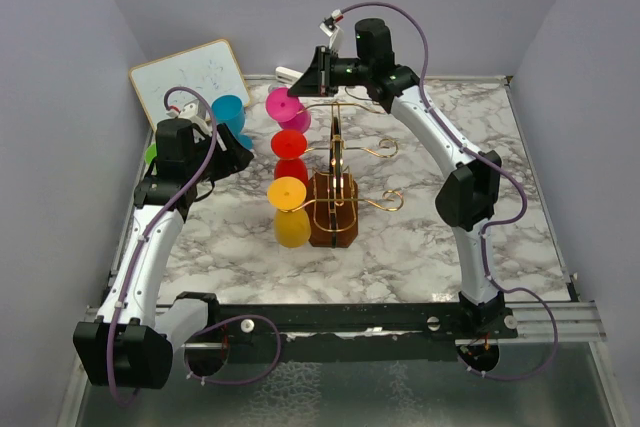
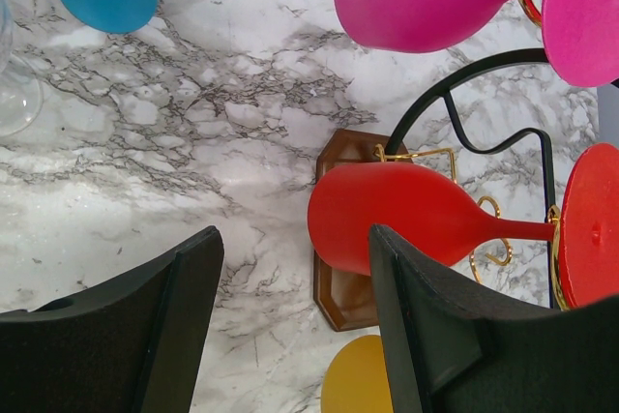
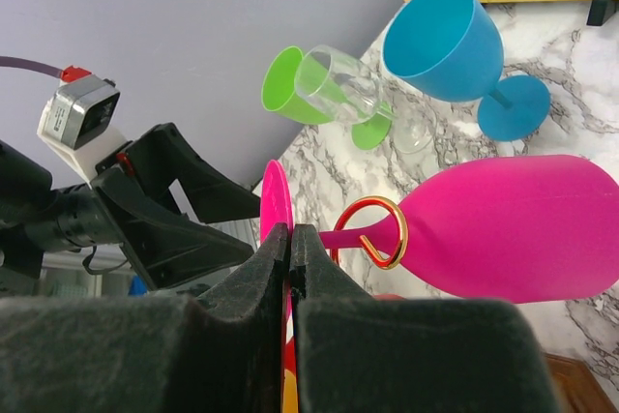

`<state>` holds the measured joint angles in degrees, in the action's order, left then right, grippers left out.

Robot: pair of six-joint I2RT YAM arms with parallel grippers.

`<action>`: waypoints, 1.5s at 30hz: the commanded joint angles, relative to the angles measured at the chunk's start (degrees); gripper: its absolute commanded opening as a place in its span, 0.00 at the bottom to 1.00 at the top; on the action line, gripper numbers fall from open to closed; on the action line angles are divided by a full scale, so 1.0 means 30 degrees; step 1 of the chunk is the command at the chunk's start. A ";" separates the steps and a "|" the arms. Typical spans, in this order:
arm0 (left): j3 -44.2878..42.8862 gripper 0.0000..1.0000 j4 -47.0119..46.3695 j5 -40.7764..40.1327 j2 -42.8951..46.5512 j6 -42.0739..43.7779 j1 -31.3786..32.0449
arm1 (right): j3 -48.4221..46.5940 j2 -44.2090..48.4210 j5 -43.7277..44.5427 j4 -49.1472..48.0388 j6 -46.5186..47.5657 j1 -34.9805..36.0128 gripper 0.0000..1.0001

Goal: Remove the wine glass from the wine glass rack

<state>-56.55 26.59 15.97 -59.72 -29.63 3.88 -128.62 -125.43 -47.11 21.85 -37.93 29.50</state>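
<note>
The gold wire wine glass rack (image 1: 345, 162) stands mid-table on a dark wooden base (image 1: 332, 215). Three glasses hang from its left hooks: pink (image 1: 287, 107), red (image 1: 289, 145) and yellow (image 1: 290, 209). My right gripper (image 3: 291, 234) is shut on the thin foot disc of the pink wine glass (image 3: 513, 229), whose stem sits in a gold hook (image 3: 372, 232). My left gripper (image 2: 295, 239) is open and empty, above the table left of the rack. The red glass (image 2: 397, 215) lies just beyond its right finger (image 2: 435, 316).
A blue glass (image 1: 229, 113) and a whiteboard (image 1: 190, 77) stand at the back left. The right wrist view also shows a green glass (image 3: 290, 84) and a clear glass (image 3: 338, 84) beside the blue one (image 3: 445, 41). Free gold hooks (image 1: 385, 197) stick out on the rack's right.
</note>
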 commanded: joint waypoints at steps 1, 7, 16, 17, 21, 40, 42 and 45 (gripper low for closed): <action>-0.0311 0.64 -0.0172 0.0215 0.0045 0.0117 0.0083 | 0.0044 -0.0176 0.0222 0.0300 0.0561 -0.0164 0.01; -0.0273 0.64 -0.0157 0.0189 0.0083 0.0116 0.0069 | 0.1428 0.0695 0.1148 -0.0089 0.0608 -0.0454 0.01; -0.0191 0.64 -0.0250 0.0209 0.0162 0.0041 0.0084 | 0.3099 0.2574 0.2917 -0.1799 0.0285 -0.1354 0.01; -0.0147 0.64 -0.0253 0.0214 0.0177 0.0007 0.0087 | 0.2843 0.2517 0.2860 -0.1807 0.0281 -0.1408 0.01; -0.0142 0.64 -0.0208 0.0160 0.0248 0.0044 0.0084 | 0.1814 0.2290 0.2420 -0.2000 0.0079 -0.1489 0.01; -0.4247 0.65 -0.0319 0.0644 0.0495 -0.0524 0.0084 | 1.1510 1.1127 0.4353 -1.0879 1.3518 -0.0672 0.01; -0.5184 0.65 -0.0700 0.1354 0.0428 -0.1079 0.0084 | 1.3460 1.2903 0.4313 -1.1481 1.8018 0.0685 0.01; -0.6332 0.65 -0.1511 0.2912 0.0296 -0.2120 0.0084 | 1.6084 1.5318 0.6028 -1.1256 2.5401 0.3750 0.01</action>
<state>-70.94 26.44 18.00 -59.48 -31.73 3.88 -88.66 -88.12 -32.80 -4.80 4.23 29.47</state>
